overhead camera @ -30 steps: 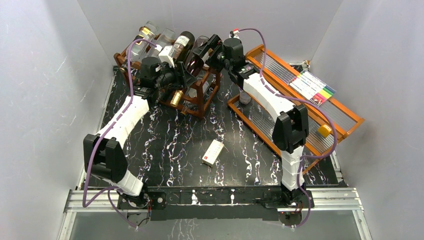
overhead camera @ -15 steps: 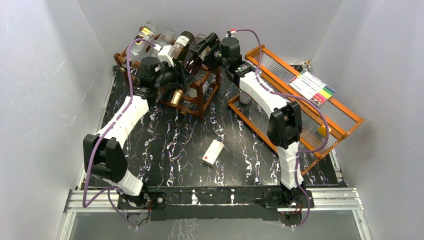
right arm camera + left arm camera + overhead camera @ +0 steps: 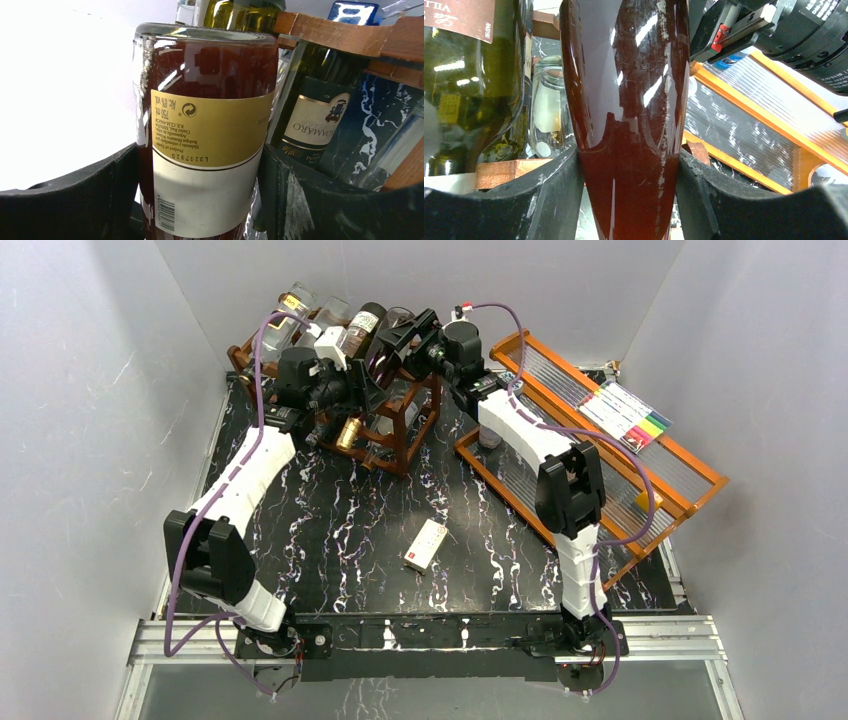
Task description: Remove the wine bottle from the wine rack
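Observation:
The wine rack (image 3: pixel 404 436) is a dark reddish-brown wooden frame at the back left, with several bottles lying on it. A dark red-brown wine bottle (image 3: pixel 388 344) with a yellow and white label lies on its top right. My left gripper (image 3: pixel 364 388) is shut on the bottle's tapering shoulder (image 3: pixel 629 100), with the fingers (image 3: pixel 549 195) pressed on both sides. My right gripper (image 3: pixel 406 340) is shut on the labelled body (image 3: pixel 205 125). The rack's rails show in the left wrist view (image 3: pixel 499 171) and in the right wrist view (image 3: pixel 340 36).
A green bottle (image 3: pixel 469 75) and a clear glass one (image 3: pixel 549 110) lie beside the held bottle, and a dark labelled bottle (image 3: pixel 315 115) too. An orange-brown stepped shelf (image 3: pixel 690 462) with markers (image 3: pixel 628 412) stands at the right. A small white box (image 3: pixel 427 545) lies mid-table.
The right gripper has shifted a little to the back left with the red-brown bottle between both grippers. The right arm's elbow has swung left.

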`<state>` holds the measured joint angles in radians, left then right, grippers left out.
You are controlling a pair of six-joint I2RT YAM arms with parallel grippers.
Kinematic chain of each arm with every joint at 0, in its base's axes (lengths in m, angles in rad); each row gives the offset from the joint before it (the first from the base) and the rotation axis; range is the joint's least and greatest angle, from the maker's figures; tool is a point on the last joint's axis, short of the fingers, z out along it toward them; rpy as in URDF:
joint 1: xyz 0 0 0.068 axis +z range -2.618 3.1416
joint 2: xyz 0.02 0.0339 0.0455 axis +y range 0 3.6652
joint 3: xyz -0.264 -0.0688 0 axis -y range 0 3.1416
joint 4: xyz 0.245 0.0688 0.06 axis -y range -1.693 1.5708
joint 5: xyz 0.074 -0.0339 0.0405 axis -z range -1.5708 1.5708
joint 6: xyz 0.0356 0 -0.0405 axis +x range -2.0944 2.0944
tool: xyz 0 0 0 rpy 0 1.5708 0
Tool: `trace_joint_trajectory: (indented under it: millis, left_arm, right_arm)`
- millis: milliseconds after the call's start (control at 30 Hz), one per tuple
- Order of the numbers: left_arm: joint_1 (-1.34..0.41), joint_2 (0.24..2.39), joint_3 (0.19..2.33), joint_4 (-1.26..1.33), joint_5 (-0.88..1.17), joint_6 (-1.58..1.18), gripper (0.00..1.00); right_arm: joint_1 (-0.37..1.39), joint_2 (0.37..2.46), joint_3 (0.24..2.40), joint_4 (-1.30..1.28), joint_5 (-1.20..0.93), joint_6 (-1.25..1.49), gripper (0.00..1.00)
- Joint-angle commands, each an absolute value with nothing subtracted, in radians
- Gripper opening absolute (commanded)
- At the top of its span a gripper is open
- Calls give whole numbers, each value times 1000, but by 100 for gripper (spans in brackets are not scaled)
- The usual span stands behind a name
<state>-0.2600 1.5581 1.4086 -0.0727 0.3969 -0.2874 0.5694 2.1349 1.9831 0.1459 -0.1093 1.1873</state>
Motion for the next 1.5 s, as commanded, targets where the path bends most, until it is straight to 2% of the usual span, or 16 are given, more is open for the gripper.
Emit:
trace_joint_trajectory:
  millis: [0, 167, 300, 367, 533, 867, 1033, 1267, 1467]
  left_arm:
    - [-239, 1513, 1478, -106, 365, -280, 43]
    - [-238, 1504, 1488, -154, 360, -263, 62]
    - [-240, 1501, 1510, -197, 355, -247, 73]
    - [-238, 1497, 1513, -211, 349, -244, 84]
    - [-239, 1495, 1535, -251, 353, -241, 97]
    - [-239, 1482, 1670, -419, 370, -269, 98]
    - [-239, 1449, 1725, -551, 266, -310, 98]
    - [-238, 1373, 1690, -669, 187, -367, 98]
    - [-239, 1305, 1593, -689, 251, -385, 98]
  right_arm:
    - [554, 2079, 1907, 358, -163, 1284, 36]
    - [548, 2084, 1896, 419, -185, 1300, 33]
    - [547, 2088, 1891, 444, -190, 1298, 33]
    - [546, 2085, 1881, 452, -191, 1301, 33]
    - [542, 2078, 1865, 462, -183, 1305, 33]
    - [524, 2083, 1858, 465, -185, 1324, 32]
    - [520, 2089, 1849, 473, -195, 1338, 32]
    - [520, 2092, 1848, 483, -196, 1349, 32]
    - [518, 2092, 1851, 482, -201, 1353, 32]
